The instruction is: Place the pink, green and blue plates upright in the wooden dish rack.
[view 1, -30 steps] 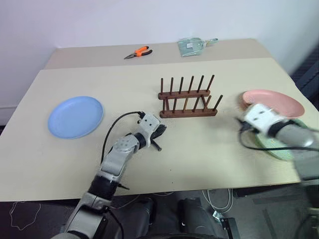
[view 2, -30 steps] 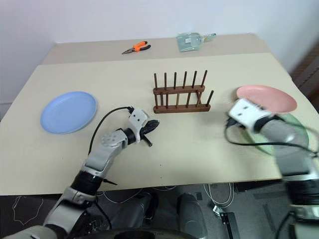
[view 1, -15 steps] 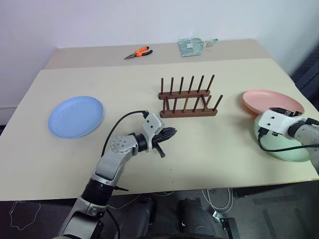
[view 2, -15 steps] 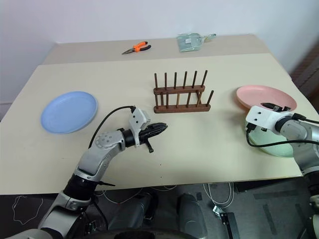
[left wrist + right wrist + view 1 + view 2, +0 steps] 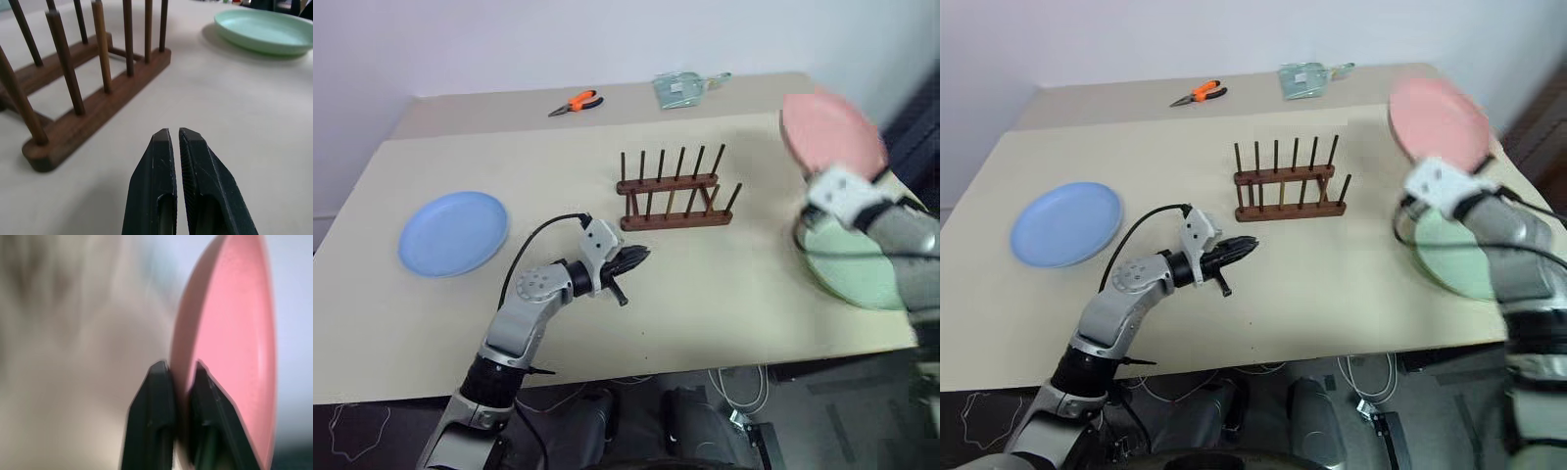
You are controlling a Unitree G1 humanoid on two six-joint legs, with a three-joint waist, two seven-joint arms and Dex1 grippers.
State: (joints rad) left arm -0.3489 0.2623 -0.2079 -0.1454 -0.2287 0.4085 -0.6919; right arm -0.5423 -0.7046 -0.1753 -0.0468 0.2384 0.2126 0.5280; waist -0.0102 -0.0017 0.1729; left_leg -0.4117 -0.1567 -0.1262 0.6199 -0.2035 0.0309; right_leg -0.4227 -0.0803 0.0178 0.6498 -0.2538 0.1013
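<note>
— Beige tabletop [image 5: 724, 294], white wall behind it. Where's the wooden dish rack [image 5: 675, 191]?

— Near the middle of the table, long axis running nine to three o'clock, pegs straight up, with none of the plates in it.

— And the pink plate [image 5: 1438, 122]?

— Off the table, at about two o'clock from the rack — tipped up on edge, its face turned away from the rack. The right gripper [image 5: 178, 382] is clenched on its lower rim, one finger on each face.

— The other plates?

— The green plate [image 5: 852, 264] lies flat at about four o'clock from the rack, partly behind the right arm. The blue plate [image 5: 453, 232] lies flat out at eight o'clock, well apart.

— Left side?

— The left gripper [image 5: 175, 142] is closed with nothing between its fingers, just above the table at seven o'clock from the rack, pointing level to the right, past the rack's near side.

— Anything at the back?

— Orange-handled pliers [image 5: 572, 102] and a clear packet [image 5: 680, 88], at the twelve o'clock edge.
</note>
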